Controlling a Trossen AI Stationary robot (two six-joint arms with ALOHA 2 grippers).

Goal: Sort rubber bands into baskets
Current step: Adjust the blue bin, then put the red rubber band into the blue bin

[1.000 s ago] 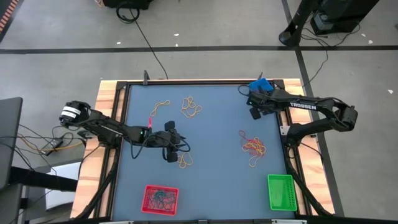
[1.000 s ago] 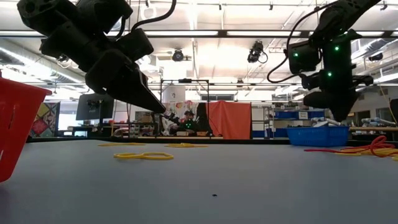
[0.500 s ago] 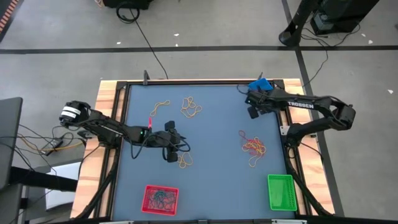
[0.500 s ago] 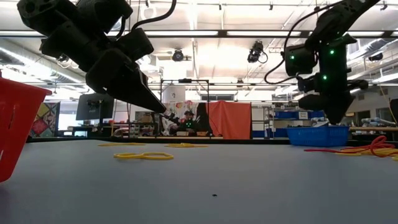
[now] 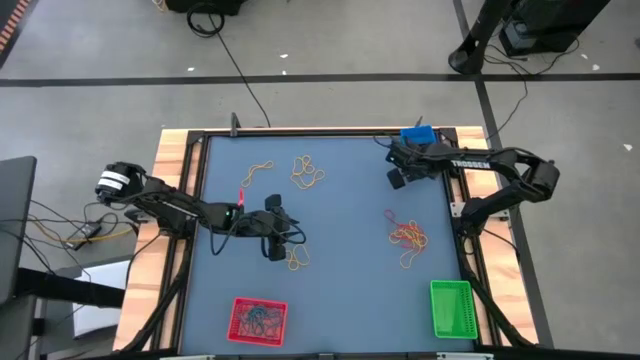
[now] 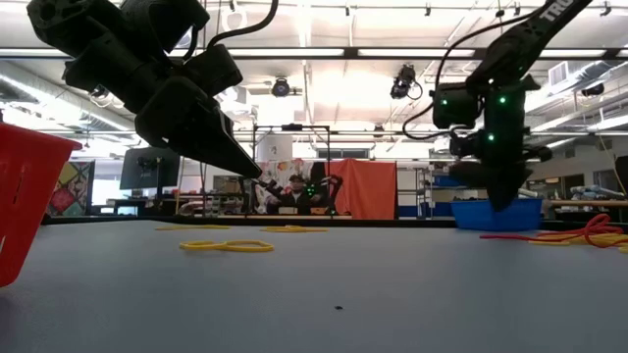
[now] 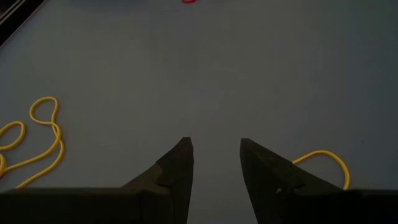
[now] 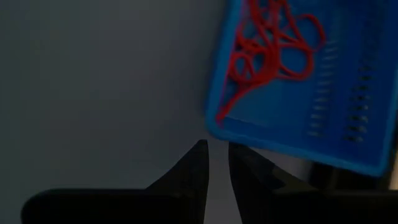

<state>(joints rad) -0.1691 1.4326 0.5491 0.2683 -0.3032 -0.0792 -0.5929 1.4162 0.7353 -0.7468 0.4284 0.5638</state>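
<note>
Rubber bands lie loose on the grey table: yellow ones (image 5: 307,172) at the far middle, a yellow one (image 5: 297,260) by my left gripper, and a red and yellow pile (image 5: 407,236) at the right. The blue basket (image 8: 298,93) at the far right corner holds red bands (image 8: 267,43). At the near edge stand the red basket (image 5: 258,320) and the green basket (image 5: 450,308). My left gripper (image 7: 214,149) hovers open over bare table mid-left. My right gripper (image 8: 216,149) hangs just beside the blue basket, its fingers a narrow gap apart and empty.
A wooden frame (image 5: 175,150) borders the table. Black cables trail from the left arm (image 5: 160,205). A small red part sticks out from my left arm, and the table's centre (image 5: 340,220) is bare.
My right gripper has moved away from the blue basket toward the table's left edge and sunk a little, its fingers tipping more steeply downward. The gap between its fingers is unchanged.
</note>
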